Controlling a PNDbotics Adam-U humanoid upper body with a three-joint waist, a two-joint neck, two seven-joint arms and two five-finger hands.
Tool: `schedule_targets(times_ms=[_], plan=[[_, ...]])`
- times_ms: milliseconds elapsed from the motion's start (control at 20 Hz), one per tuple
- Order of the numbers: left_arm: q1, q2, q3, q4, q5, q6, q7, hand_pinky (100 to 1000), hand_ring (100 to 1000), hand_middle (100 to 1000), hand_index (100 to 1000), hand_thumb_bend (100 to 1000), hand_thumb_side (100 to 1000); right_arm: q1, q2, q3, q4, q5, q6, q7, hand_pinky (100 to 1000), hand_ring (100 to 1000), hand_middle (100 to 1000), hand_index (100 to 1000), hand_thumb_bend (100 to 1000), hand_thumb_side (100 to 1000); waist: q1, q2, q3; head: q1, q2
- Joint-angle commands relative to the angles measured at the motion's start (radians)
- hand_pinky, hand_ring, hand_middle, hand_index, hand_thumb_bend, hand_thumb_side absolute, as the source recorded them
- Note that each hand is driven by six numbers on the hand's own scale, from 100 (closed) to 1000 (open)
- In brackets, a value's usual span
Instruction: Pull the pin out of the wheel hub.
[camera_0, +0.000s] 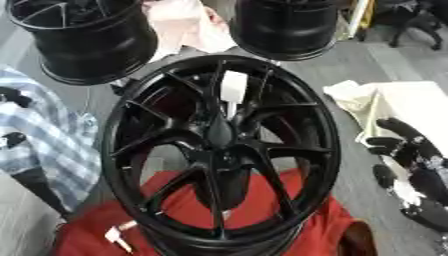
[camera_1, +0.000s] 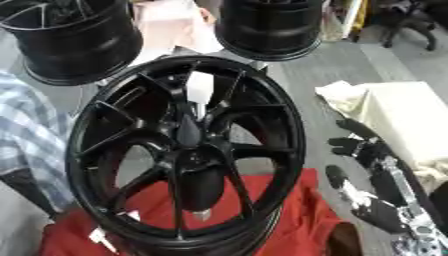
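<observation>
A large black wheel hub (camera_0: 219, 150) with thin spokes lies tilted on a red cloth (camera_0: 179, 202) in the middle of both views. A white oblong piece (camera_0: 234, 86), probably the pin, stands among the spokes just above the hub's centre. My right hand (camera_1: 372, 150) hovers to the right of the rim, apart from it, with its black fingers relaxed and nothing in them. My left hand shows in neither view; only small dark shapes I cannot make out sit against the plaid cloth on the left.
Two more black wheels stand behind, one at the back left (camera_0: 83, 37) and one at the back right (camera_0: 284, 27), with pink cloth (camera_0: 188, 25) between them. A plaid cloth (camera_0: 44, 135) lies left, a cream cloth (camera_0: 411, 102) right.
</observation>
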Motion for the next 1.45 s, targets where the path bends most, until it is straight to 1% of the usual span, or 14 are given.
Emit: schedule_targets(times_ms=[50,150,200,350,550,750,850,950,1100,1150,1200,1300,1450], plan=[[0.006,0.041,0.039,0.002,0.002,-0.348,-0.346,691,1000,806,943,254,689,-0.001,-0.012,-0.011,-0.024,0.007,-0.002,-0.004,760,791,900,950,359,486,0.000,-0.013,0.003,-0.005,-0.002],[0.022,0.039,0.049,0.008,0.008,-0.348,-0.346,689,1000,802,940,205,693,-0.001,-0.012,-0.012,-0.024,0.006,-0.003,-0.003,760,791,900,950,361,486,-0.001,-0.014,0.004,-0.008,-0.002],[0.031,0.038,0.052,0.010,0.013,-0.348,-0.346,689,1000,802,940,205,693,0.000,-0.010,-0.012,-0.024,0.006,-0.003,-0.003,760,791,900,950,361,486,-0.001,-0.014,0.005,-0.010,-0.002],[0.065,0.029,0.065,-0.005,0.060,-0.348,-0.346,683,1000,792,930,100,691,0.001,-0.007,-0.013,-0.024,0.007,-0.002,-0.003,760,791,900,950,360,486,-0.004,-0.013,0.006,-0.012,-0.002],[0.132,0.012,0.102,-0.062,0.204,-0.348,-0.346,673,1000,773,912,100,703,0.002,-0.003,-0.013,-0.024,0.009,-0.002,-0.004,760,791,900,949,360,486,-0.008,-0.012,0.010,-0.017,-0.002],[0.215,-0.018,0.173,-0.136,0.364,-0.348,-0.346,659,1000,748,890,100,673,0.002,0.003,-0.014,-0.024,0.011,-0.001,-0.006,760,791,900,949,359,485,-0.012,-0.009,0.016,-0.021,-0.002],[0.261,-0.046,0.217,-0.168,0.429,-0.348,-0.346,655,1000,743,886,100,666,0.003,0.007,-0.015,-0.024,0.012,-0.001,-0.006,760,791,899,949,359,485,-0.014,-0.009,0.020,-0.026,-0.002],[0.293,-0.068,0.248,-0.192,0.468,-0.348,-0.346,653,1000,741,885,100,664,0.004,0.009,-0.015,-0.024,0.013,0.000,-0.007,760,791,899,949,359,485,-0.015,-0.008,0.023,-0.027,-0.002],[0.305,-0.074,0.260,-0.204,0.484,-0.348,-0.346,653,1000,741,885,100,664,0.004,0.010,-0.015,-0.024,0.015,0.000,-0.008,760,791,899,949,359,485,-0.016,-0.008,0.024,-0.027,-0.002],[0.313,-0.081,0.267,-0.198,0.489,-0.348,-0.346,637,1000,722,872,100,692,0.002,0.015,-0.015,-0.024,0.014,0.000,-0.009,760,791,900,949,364,479,-0.022,-0.006,0.028,-0.030,-0.002],[0.329,-0.098,0.284,-0.185,0.500,-0.348,-0.346,636,1000,718,870,100,698,0.001,0.021,-0.014,-0.024,0.014,0.001,-0.008,760,792,900,949,358,484,-0.029,-0.005,0.031,-0.031,-0.002],[0.367,-0.139,0.325,-0.180,0.525,-0.348,-0.346,631,1000,709,866,100,718,-0.001,0.027,-0.013,-0.024,0.013,0.001,-0.006,760,791,900,949,356,484,-0.036,-0.004,0.032,-0.027,-0.002],[0.393,-0.213,0.364,-0.188,0.571,-0.343,-0.346,623,1000,697,857,100,757,-0.004,0.033,-0.013,-0.024,0.014,0.002,-0.005,761,792,900,950,350,479,-0.040,0.000,0.036,-0.026,-0.002]])
